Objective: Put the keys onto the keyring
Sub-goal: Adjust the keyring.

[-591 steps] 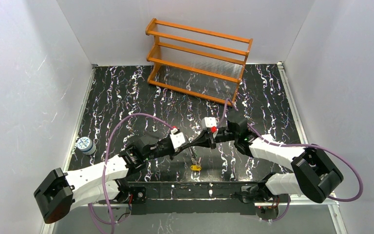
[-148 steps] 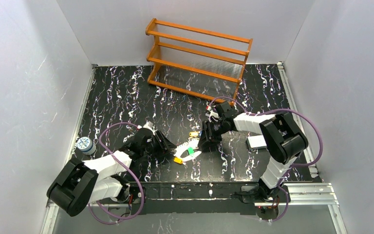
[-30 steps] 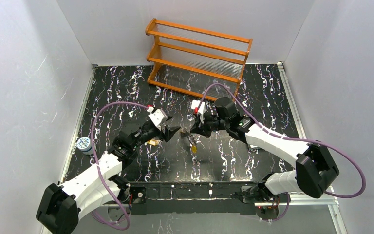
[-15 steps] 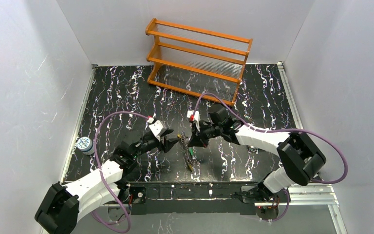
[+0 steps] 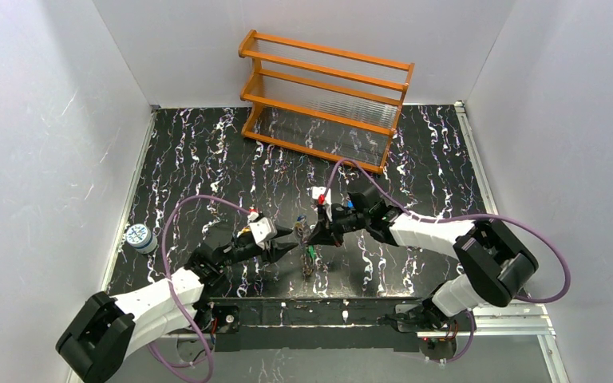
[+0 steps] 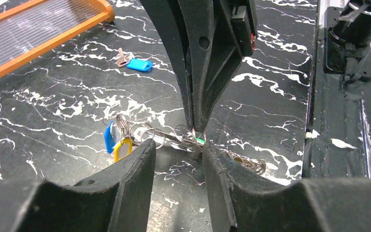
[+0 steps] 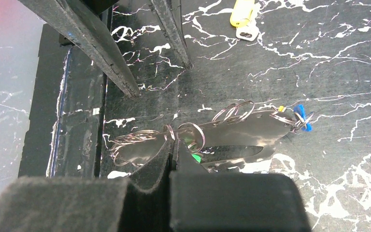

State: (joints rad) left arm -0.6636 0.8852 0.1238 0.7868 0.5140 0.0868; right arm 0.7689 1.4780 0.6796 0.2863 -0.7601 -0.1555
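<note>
**DESK:** What is changing on the black marbled counter (image 5: 207,152) in front of the orange rack (image 5: 327,88)?

**PHOTOGRAPHER:** Compared with a second ago, both arms are drawing back from the rack and sinking toward the counter. The right hand (image 5: 317,237) is staying clenched on the keyring (image 7: 137,137), carrying it farther from the rack than before. The left hand (image 5: 286,238) is closing just beside it, its fingers (image 6: 135,169) spread and gripping nothing.

**DESK:** And where are the keys sitting?

**PHOTOGRAPHER:** The keys (image 6: 113,142) with blue and yellow heads, plus a green one, are hanging together off small wire rings at the right hand's pinch, well apart from the rack on its arm side. Five seconds ago they were at the two hands' fingertips. I cannot tell whether they are touching the counter now.

**DESK:** So how is the job standing?

**PHOTOGRAPHER:** It is looking unfinished. A blue key (image 6: 137,64) is lying loose between the held keys and the rack. A yellow key (image 7: 243,13) is lying past the left hand's fingers. The free left hand is likely going to be needed to fetch one.

**DESK:** Is any brand, label or writing showing?

**PHOTOGRAPHER:** Nothing legible is showing, and the key heads are reading blank.
</note>
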